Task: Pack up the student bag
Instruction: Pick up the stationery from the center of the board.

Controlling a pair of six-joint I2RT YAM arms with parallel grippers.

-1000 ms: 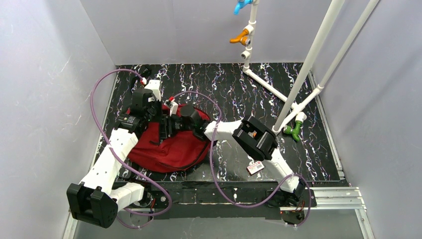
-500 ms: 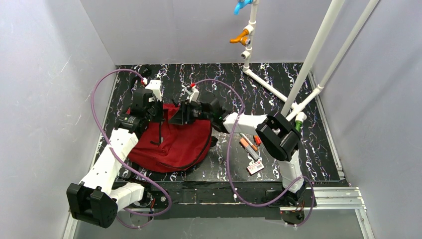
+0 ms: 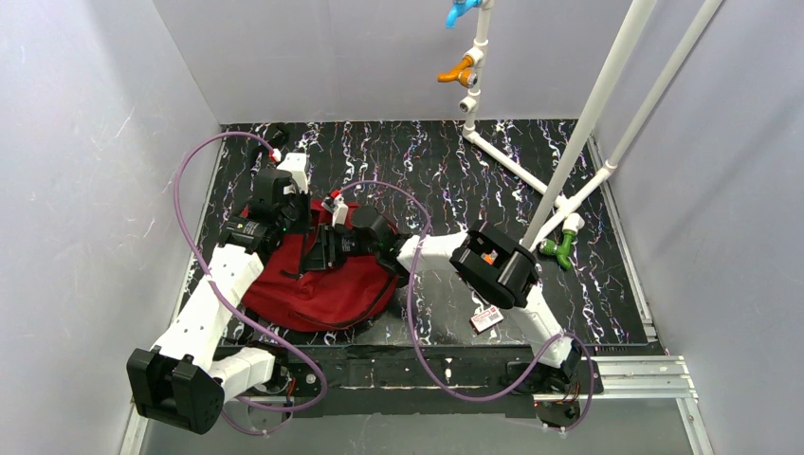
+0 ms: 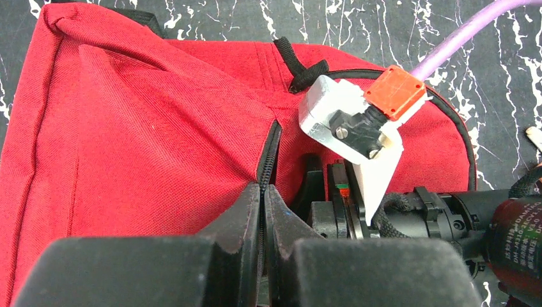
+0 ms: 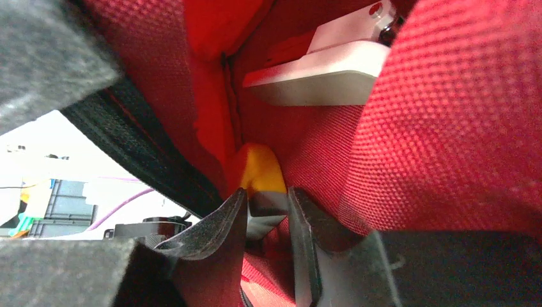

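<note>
Jaws of the left gripper [image 4: 263, 192] pinch together on the zip edge of the student bag [image 4: 140, 128], which lies on the dark marbled table [image 3: 455, 161]. Inside the bag, the right gripper [image 5: 266, 192] clamps a small orange-and-grey item [image 5: 261, 167]. Right of the bag lies a small card [image 3: 485, 319].

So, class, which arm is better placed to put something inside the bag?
Right. The right end effector sits inside the student bag gripping a yellow-tipped item; the left end effector pinches the zip edge.

Bright, even light from above, soft shadows on the tabletop [image 3: 446, 161]. Right wrist view: student bag [image 5: 447, 128] fabric soft up close, blown-out white patch at left.
</note>
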